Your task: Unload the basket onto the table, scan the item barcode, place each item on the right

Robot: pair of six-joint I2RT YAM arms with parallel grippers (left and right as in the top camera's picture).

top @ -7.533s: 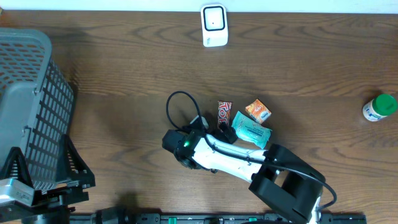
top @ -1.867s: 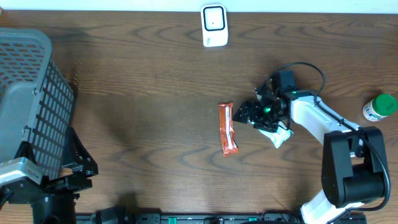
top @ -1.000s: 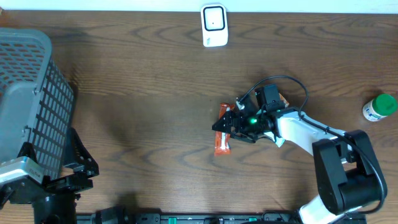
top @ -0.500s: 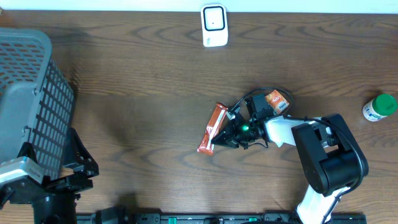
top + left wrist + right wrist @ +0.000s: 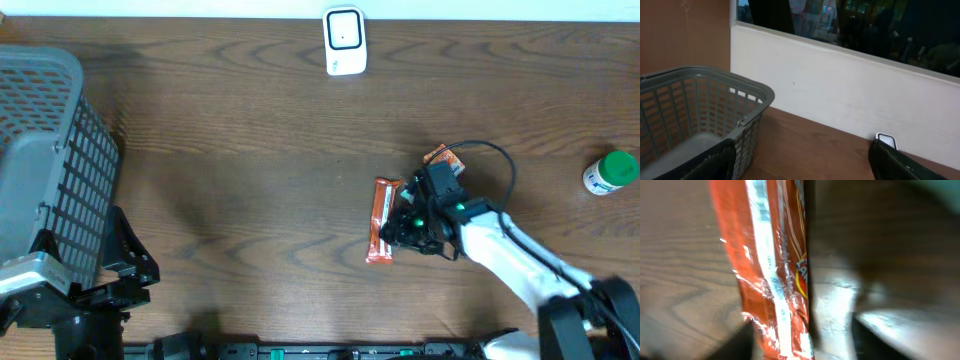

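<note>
Your right pincer (image 5: 402, 222) sits beside the long orange foil snack bar (image 5: 381, 219) on the wooden desk (image 5: 230, 170), can't tell if it's pinching. Left pincer (image 5: 802, 165) is spread wide. Slick wrapper could skid away as you close.

from my end, dark wood-grain surface (image 5: 220, 130), plain white wall (image 5: 840, 95) behind it, dark reflective window (image 5: 875, 25) up top

No legible text in any view.
- Orange wrapper (image 5: 775, 280): white lettering on a dark patch in the right wrist view, blurred and cut off; unreadable.
- Green-capped bottle (image 5: 608, 172): white label with dark marks, too small to read.
- Small orange packet (image 5: 443, 160): print too small.
- White scanner (image 5: 344, 40): no readable marking.
</note>
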